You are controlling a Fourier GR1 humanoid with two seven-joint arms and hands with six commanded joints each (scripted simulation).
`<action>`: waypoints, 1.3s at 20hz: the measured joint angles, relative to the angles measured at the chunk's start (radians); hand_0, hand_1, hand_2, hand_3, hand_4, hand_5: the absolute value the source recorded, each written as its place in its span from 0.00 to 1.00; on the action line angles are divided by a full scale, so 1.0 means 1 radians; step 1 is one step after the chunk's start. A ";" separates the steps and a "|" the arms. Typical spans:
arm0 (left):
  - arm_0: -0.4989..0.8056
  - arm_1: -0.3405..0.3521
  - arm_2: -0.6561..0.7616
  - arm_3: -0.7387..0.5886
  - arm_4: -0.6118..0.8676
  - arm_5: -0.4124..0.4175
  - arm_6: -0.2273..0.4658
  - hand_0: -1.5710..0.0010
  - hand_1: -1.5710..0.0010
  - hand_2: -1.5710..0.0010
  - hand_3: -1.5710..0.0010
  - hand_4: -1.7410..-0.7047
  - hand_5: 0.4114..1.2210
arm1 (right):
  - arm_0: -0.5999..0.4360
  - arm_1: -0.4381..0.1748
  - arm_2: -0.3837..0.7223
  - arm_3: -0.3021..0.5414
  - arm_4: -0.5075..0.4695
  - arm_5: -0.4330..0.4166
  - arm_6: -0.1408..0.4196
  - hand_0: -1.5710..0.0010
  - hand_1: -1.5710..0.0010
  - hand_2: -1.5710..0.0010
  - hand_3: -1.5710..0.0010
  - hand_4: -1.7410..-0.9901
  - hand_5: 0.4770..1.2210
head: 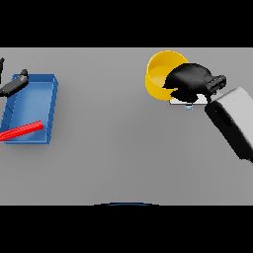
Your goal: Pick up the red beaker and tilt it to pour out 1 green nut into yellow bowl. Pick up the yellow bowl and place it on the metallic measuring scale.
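Note:
The yellow bowl (pixel 160 74) is at the far right of the table, tipped so its inside faces the view. My right hand (pixel 190 81) covers its right side with fingers curled over the rim. Under the hand a pale corner of the metallic scale (pixel 192 101) shows; whether the bowl rests on it is hidden. The red beaker (pixel 22 131) lies on its side in the blue tray (pixel 47 106) at the left. My left hand (pixel 15 85) hovers over the tray's far left corner with straight fingers, holding nothing. No green nut is visible.
The blue tray's walls stand along the left edge of the table. My right forearm (pixel 234 121) slants in from the right edge. Bare grey table (pixel 113 128) lies between the tray and the bowl.

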 measured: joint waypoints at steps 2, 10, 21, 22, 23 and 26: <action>0.002 0.007 -0.002 -0.017 0.002 0.004 0.034 1.00 1.00 1.00 1.00 0.90 0.41 | -0.008 -0.016 -0.016 0.053 0.002 -0.019 -0.001 0.00 0.00 0.00 0.22 0.03 1.00; 0.003 0.018 -0.002 -0.035 0.004 0.006 0.066 1.00 1.00 1.00 1.00 0.89 0.44 | -0.057 -0.022 -0.048 0.326 0.001 -0.132 -0.059 0.00 0.00 0.00 0.23 0.03 1.00; -0.007 0.007 0.000 -0.007 -0.002 0.004 0.058 1.00 1.00 1.00 1.00 0.91 0.39 | -0.103 0.055 -0.023 0.634 0.030 -0.293 -0.104 0.00 0.05 0.00 0.05 0.02 1.00; -0.011 0.007 0.000 -0.009 -0.001 0.001 0.060 1.00 1.00 1.00 1.00 0.90 0.39 | -0.100 0.052 -0.021 0.642 0.027 -0.294 -0.109 0.00 0.06 0.00 0.04 0.02 1.00; -0.009 0.012 0.003 -0.008 0.002 -0.002 0.056 1.00 1.00 1.00 1.00 0.90 0.40 | -0.113 0.057 -0.021 0.662 0.027 -0.304 -0.113 0.00 0.07 0.00 0.05 0.02 1.00; -0.014 0.009 0.005 -0.004 0.007 -0.012 0.050 1.00 1.00 1.00 1.00 0.90 0.41 | -0.123 0.067 -0.017 0.695 0.018 -0.314 -0.133 0.02 0.10 0.00 0.26 0.02 1.00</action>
